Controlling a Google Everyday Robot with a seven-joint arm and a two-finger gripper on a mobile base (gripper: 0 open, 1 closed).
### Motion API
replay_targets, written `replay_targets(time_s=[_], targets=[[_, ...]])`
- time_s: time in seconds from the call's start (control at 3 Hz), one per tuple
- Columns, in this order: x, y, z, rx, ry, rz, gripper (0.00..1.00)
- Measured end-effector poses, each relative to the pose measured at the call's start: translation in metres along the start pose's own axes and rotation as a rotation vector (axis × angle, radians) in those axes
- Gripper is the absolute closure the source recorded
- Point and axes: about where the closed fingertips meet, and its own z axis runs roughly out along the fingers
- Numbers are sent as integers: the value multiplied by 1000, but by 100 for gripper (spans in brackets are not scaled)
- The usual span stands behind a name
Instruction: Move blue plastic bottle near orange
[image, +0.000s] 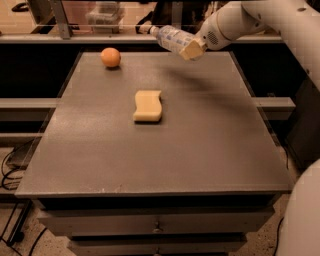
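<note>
The blue plastic bottle (169, 37) is clear with a pale label. It is held in the air above the table's far edge, lying nearly level with its cap pointing left. My gripper (191, 49) is shut on the bottle's right end, coming in from the upper right. The orange (110, 57) sits on the table at the far left corner, well to the left of the bottle and below it.
A wavy-edged yellow sponge (148, 105) lies near the middle of the grey table (160, 150). A rail and shelves run behind the far edge. Drawers sit under the table's front edge.
</note>
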Motion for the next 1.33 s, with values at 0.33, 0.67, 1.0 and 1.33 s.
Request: replay_targets(time_s=[0.33, 0.67, 1.0, 1.33], targets=[[-2, 8, 9, -28, 5, -10, 100], [-13, 32, 34, -95, -2, -44, 100], [-18, 49, 60, -142, 6, -60, 81], [-18, 56, 84, -161, 15, -38, 58]])
